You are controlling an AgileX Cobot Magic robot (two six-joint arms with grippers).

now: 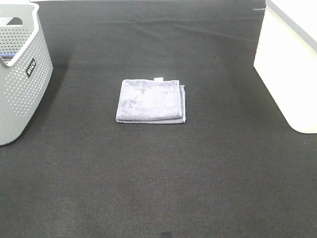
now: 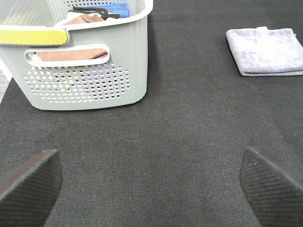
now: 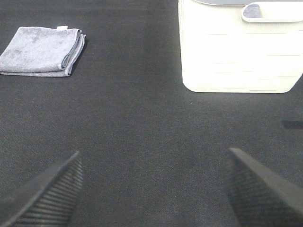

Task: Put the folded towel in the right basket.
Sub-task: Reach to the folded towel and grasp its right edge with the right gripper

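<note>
Folded towel on the mat, both grippers spread and empty

The folded towel (image 1: pixel 151 100), lavender-grey with a small white tag (image 1: pixel 158 79) at its far edge, is laid flat near the middle of the black mat (image 1: pixel 158 188), with its layered edges turned toward the right basket (image 1: pixel 290 64). The towel is positioned between the two baskets and well apart from each. The right basket, a smooth cream-white container, is seen at the right edge of the exterior high view. The left basket (image 1: pixel 22 84), grey and perforated, is seen at the left edge, and pinkish fabric (image 2: pixel 71 54) is visible through its handle slot. The left gripper (image 2: pixel 150 179) is held above bare mat with its jaws set wide apart and nothing between them. The right gripper (image 3: pixel 154 175) is likewise spread wide over bare mat, gripping nothing
</note>
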